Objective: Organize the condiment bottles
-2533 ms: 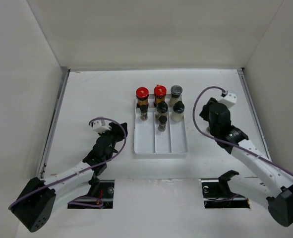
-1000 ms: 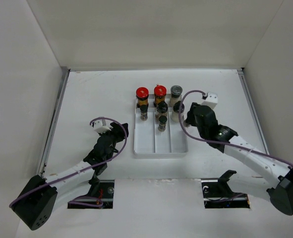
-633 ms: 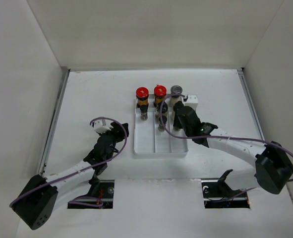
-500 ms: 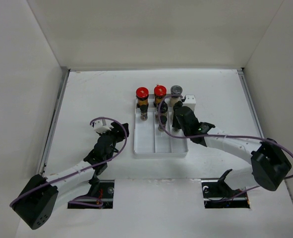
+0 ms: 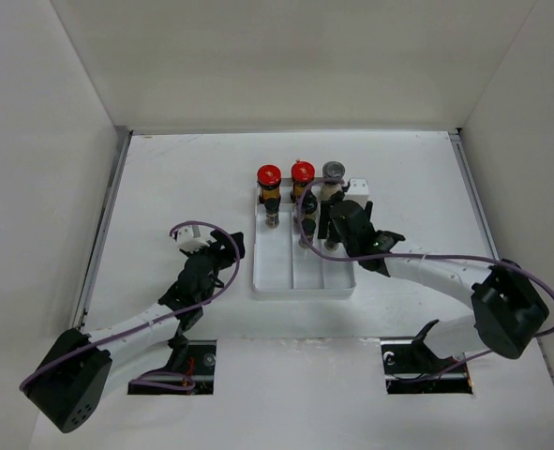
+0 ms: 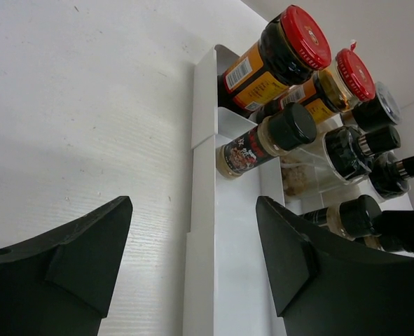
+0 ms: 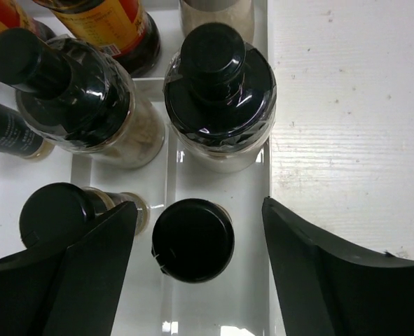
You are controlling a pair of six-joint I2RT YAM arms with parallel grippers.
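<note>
Right gripper (image 7: 197, 210) stands spread, holding nothing, straddling a black-capped shaker (image 7: 192, 240) at lower centre; placing seems finished, next lift straight clear.

There are eight condiment bottles (image 5: 302, 172) in all, by my count. Two are red-capped bottles (image 5: 269, 175) and one is a grey-capped bottle (image 5: 333, 171). The other five are black-capped shakers (image 7: 220, 77), two larger and three small. The fifth shows only partly at the edge of the right wrist view, so five is probable rather than certain. There is one white three-channel tray (image 5: 275, 267). There are two arms, a left arm (image 5: 136, 328) and a right arm (image 5: 426, 270).
</note>
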